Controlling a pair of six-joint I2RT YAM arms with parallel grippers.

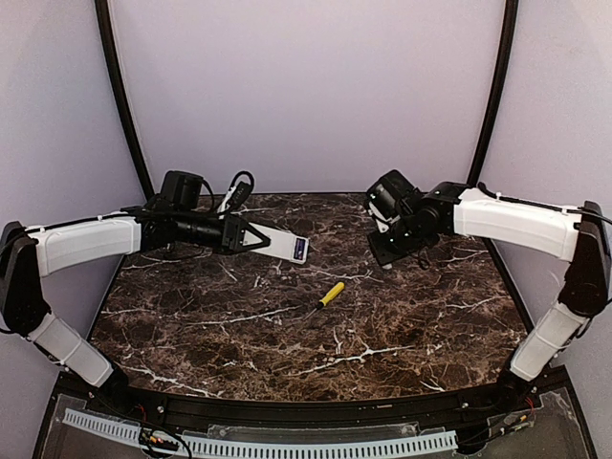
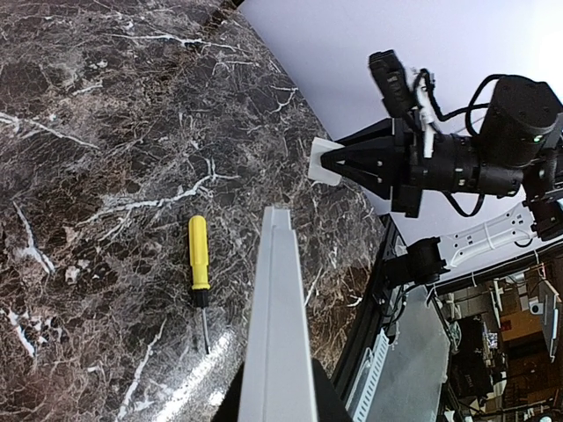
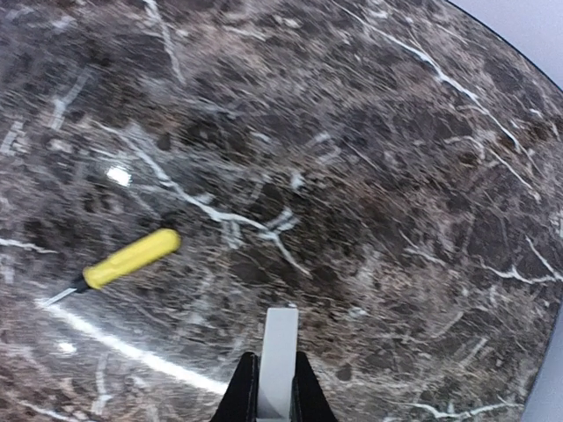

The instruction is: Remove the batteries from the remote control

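Top external: left pincer (image 1: pixel 256 237) is clenched on the remote control (image 1: pixel 280 244), gripping one short end; the handset is held off the surface (image 1: pixel 239 354) near the far edge, left of middle; its free end with the open battery compartment points toward the centre; back face is up; whether anything sits inside it cannot be told from any view. Right pincer (image 1: pixel 384 251) hangs above the far-right part of the surface, well apart from the remote; this view does not show what it holds. Yellow-handled screwdriver (image 1: pixel 330 295) lies flat near the middle of the surface, between the two pincers and nearer the front edge than either, touching neither.

Left wrist: remote control (image 2: pixel 277 316) is seen edge-on, running up from the left pincer (image 2: pixel 277 406); screwdriver (image 2: pixel 199 255) lies on the surface (image 2: pixel 88 132) just beside it in frame; right pincer (image 2: pixel 327 163) is closed on a small white cover piece (image 2: pixel 320 153).

Right wrist: cover piece (image 3: pixel 280 343) is pinched upright in the right pincer (image 3: pixel 280 397); screwdriver (image 3: pixel 127 259) lies toward the left on the surface (image 3: pixel 396 176); picture is slightly blurred.
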